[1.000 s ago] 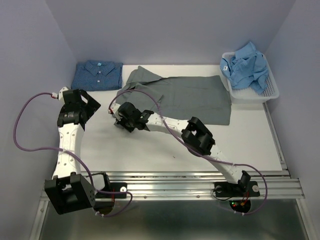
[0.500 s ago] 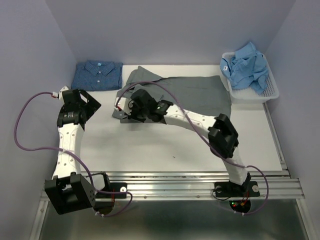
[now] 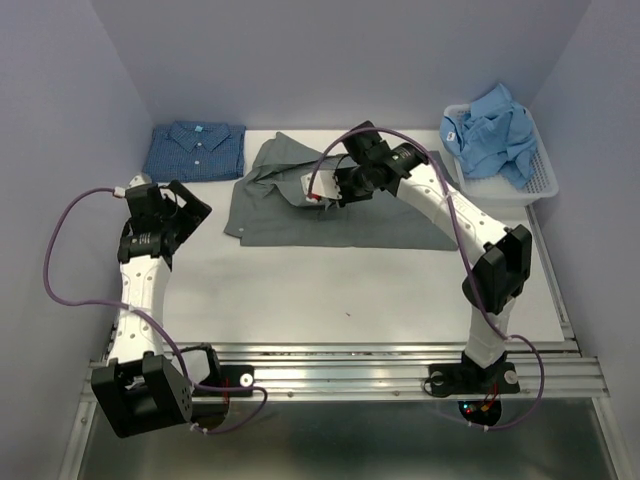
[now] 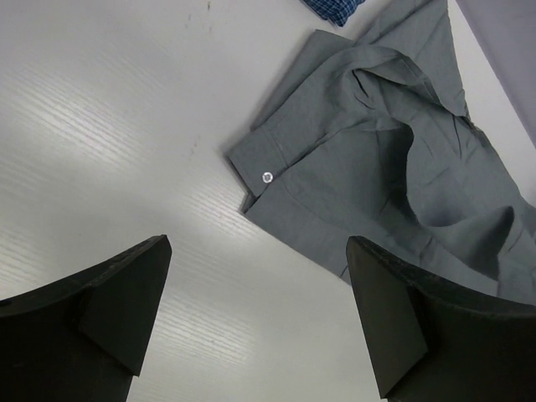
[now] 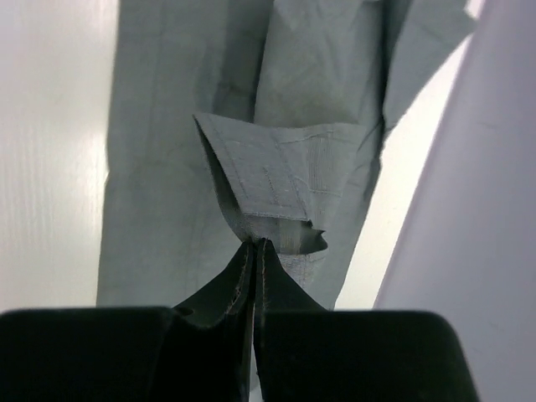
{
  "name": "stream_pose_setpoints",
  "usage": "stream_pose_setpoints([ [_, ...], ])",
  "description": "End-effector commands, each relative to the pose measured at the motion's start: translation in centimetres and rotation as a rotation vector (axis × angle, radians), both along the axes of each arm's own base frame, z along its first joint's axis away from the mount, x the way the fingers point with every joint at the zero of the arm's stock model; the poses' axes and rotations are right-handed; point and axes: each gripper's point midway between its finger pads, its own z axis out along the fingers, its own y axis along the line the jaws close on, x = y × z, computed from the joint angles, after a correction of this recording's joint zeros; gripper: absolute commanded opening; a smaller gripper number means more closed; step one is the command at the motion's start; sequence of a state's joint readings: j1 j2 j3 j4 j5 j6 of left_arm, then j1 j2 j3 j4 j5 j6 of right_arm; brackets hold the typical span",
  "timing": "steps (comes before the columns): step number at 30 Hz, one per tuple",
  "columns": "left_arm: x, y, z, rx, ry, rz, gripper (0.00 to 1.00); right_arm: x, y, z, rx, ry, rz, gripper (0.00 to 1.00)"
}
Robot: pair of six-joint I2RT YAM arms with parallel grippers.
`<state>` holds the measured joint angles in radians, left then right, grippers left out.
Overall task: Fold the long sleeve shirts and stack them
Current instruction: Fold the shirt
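The mid-grey long sleeve shirt (image 3: 385, 215) lies spread across the middle of the table, collar to the left. My right gripper (image 3: 322, 193) hovers over its upper left part, shut on a sleeve cuff (image 5: 285, 176) that it holds lifted above the grey shirt body (image 5: 167, 167); the gripper (image 5: 254, 243) pinches the cuff's edge. My left gripper (image 3: 188, 215) stands open over bare table, left of the shirt. In the left wrist view the gripper (image 4: 258, 251) holds nothing and a buttoned cuff (image 4: 268, 163) lies ahead. The dark blue dotted shirt (image 3: 195, 150) lies folded at the back left.
A white mesh basket (image 3: 540, 185) at the back right holds the crumpled light blue shirt (image 3: 495, 130). Walls close in the table on the left, back and right. A metal rail (image 3: 340, 355) runs along the near edge.
My right arm has swung from the shirt's front left corner to its back middle, carrying the pinched sleeve across the shirt. The left arm shifted slightly right and stayed open.
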<state>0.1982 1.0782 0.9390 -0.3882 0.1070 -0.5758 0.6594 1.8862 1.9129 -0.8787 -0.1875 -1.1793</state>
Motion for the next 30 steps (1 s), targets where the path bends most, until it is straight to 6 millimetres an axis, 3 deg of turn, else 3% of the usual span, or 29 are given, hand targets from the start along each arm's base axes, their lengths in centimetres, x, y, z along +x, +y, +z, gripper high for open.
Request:
stream_pose_setpoints([
  [1, 1.2, -1.9, 1.2, -0.076, -0.097, -0.077, 0.99, -3.0, -4.7, -0.5, -0.193, 0.054, 0.145, 0.01],
  [9, 2.5, -4.2, -1.3, -0.097, -0.029, -0.101, 0.99, -0.8, -11.6, -2.1, -0.35, 0.099, 0.042, 0.01],
  [17, 4.4, -6.4, -2.6, -0.091, 0.02, -0.115, 0.99, -0.1, -15.9, -3.4, -0.411, 0.148, -0.033, 0.01],
  [19, 4.6, -7.8, -2.9, -0.092, 0.029, -0.141, 0.99, -0.1, -17.1, -3.8, -0.424, 0.164, -0.052, 0.01],
  [25, 5.9, -10.2, -3.8, -0.099, 0.055, -0.188, 0.99, -0.5, -18.2, -4.5, -0.424, 0.184, -0.076, 0.01],
  [30, 7.0, -12.8, -4.5, -0.098, 0.08, -0.247, 0.99, 0.3, -18.7, -5.4, -0.414, 0.191, -0.107, 0.01],
])
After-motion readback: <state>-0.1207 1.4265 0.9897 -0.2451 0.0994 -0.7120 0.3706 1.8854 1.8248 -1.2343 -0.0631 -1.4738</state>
